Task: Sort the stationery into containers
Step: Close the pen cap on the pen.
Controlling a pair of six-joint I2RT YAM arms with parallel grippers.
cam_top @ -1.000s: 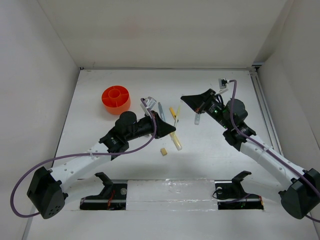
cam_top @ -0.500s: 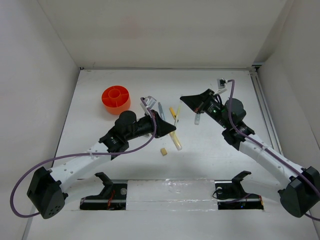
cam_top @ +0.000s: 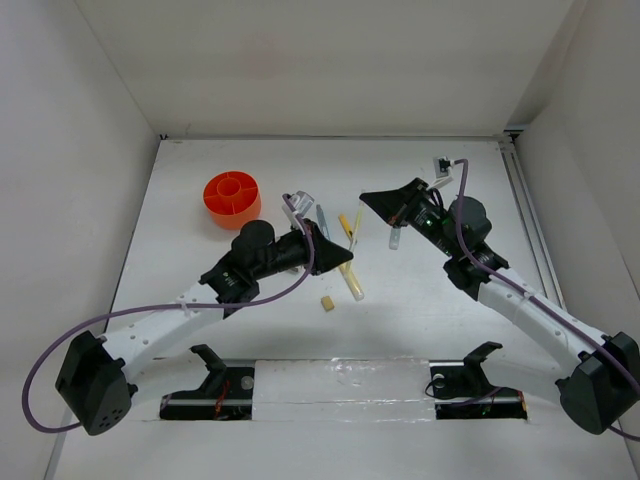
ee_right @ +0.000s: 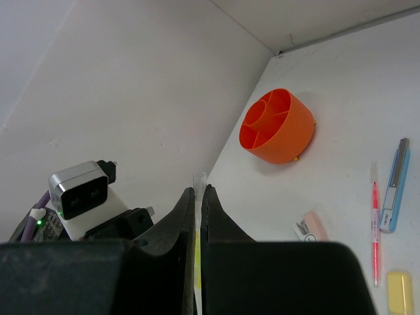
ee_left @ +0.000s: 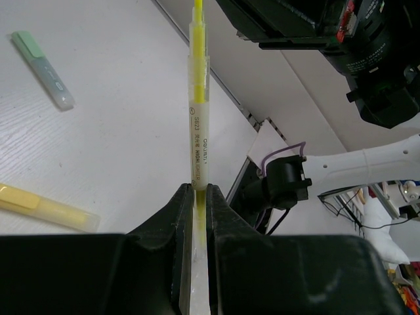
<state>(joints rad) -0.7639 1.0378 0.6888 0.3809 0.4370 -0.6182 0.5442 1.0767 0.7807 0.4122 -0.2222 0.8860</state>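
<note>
My left gripper [cam_top: 345,260] is shut on a yellow highlighter [ee_left: 197,125] and holds it above the table. The highlighter points toward my right gripper [cam_top: 366,198], whose jaws are closed on its thin clear-and-yellow far end [ee_right: 198,180]. The orange cup [cam_top: 232,197] with inner dividers stands at the far left and also shows in the right wrist view [ee_right: 278,126]. On the table lie a grey-blue utility knife, a pale yellow marker [cam_top: 354,284], a tan cube eraser [cam_top: 326,302], a pale grey marker [cam_top: 395,238], a pink-red pen [ee_right: 375,230] and a pink-grey block [ee_right: 310,225].
White walls enclose the table on the left, back and right. A metal rail [cam_top: 528,220] runs along the right edge. The pale grey marker [ee_left: 44,69] and pale yellow marker [ee_left: 46,209] lie below the held highlighter.
The right gripper has shifted very slightly left. The left arm and the things on the table have not visibly moved.
</note>
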